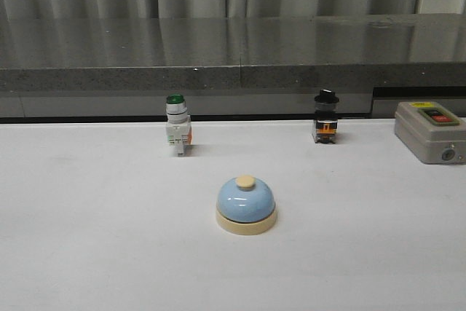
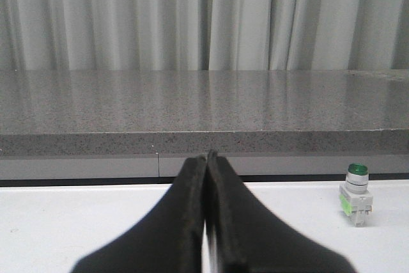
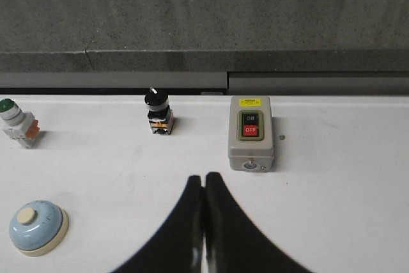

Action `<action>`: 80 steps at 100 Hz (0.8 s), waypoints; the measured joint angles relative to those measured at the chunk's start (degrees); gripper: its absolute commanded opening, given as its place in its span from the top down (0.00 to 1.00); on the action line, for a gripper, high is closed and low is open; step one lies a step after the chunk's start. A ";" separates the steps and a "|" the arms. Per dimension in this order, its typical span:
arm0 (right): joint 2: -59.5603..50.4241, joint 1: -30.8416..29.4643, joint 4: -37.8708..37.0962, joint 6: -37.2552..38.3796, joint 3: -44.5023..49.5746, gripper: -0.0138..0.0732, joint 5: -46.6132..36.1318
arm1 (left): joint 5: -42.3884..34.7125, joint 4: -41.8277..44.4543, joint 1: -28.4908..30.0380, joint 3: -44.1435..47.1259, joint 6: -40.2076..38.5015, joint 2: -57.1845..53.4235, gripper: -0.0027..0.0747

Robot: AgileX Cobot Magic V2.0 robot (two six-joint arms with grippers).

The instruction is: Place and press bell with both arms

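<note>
The bell (image 1: 246, 205) sits upright on the white worktop (image 1: 87, 238), about midway between its left and right edges and nearer the front edge than the switches. It is a pale blue dome on a cream base ring, with a cream button on top. Along the back edge stand a green-capped switch (image 1: 177, 127), a black-capped switch (image 1: 325, 117) and, near the right edge, a grey box (image 1: 429, 131). My left gripper (image 2: 208, 158) has its fingers pressed together, holding nothing. My right gripper (image 3: 204, 180) is the same, well apart from the bell.
</note>
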 measured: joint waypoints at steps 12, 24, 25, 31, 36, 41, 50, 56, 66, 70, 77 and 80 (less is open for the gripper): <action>-2.62 0.00 -0.09 0.00 0.11 0.92 0.29 | 0.00 0.00 0.00 0.00 0.00 0.00 0.99; -2.85 0.00 -0.09 0.00 0.11 0.92 0.29 | 0.00 0.00 0.00 0.00 0.00 0.00 0.99; -2.85 0.00 -0.09 0.00 0.11 0.92 0.29 | 0.00 0.00 0.00 0.00 0.00 0.00 0.99; -2.85 0.00 -0.09 0.00 0.11 0.92 0.29 | 0.00 0.00 0.00 0.00 0.00 0.00 0.99; -2.85 0.00 -0.09 0.00 0.11 0.92 0.29 | 0.00 0.00 0.00 0.00 0.00 0.00 0.99; -2.85 0.00 -0.09 0.00 0.11 0.92 0.29 | 0.00 0.00 0.00 0.00 0.00 0.00 0.99; -2.85 0.00 -0.09 0.00 0.11 0.92 0.29 | 0.00 0.00 0.00 0.00 0.00 0.00 0.99; -2.85 0.00 -0.09 0.00 0.11 0.92 0.29 | 0.00 0.00 0.00 0.00 0.00 0.00 0.99; -2.85 0.00 -0.09 0.00 0.11 0.92 0.29 | 0.00 0.00 0.00 0.00 0.00 0.00 0.99; -2.85 0.00 -0.09 0.00 0.11 0.92 0.29 | 0.00 0.00 0.00 0.00 0.00 0.00 0.99; -2.85 0.00 -1.22 0.00 0.11 0.92 0.29 | 0.00 0.00 0.00 0.00 0.00 0.00 0.99; -2.85 0.00 -1.81 0.00 0.11 0.92 0.29 | 0.00 0.00 0.00 0.00 0.00 0.00 0.99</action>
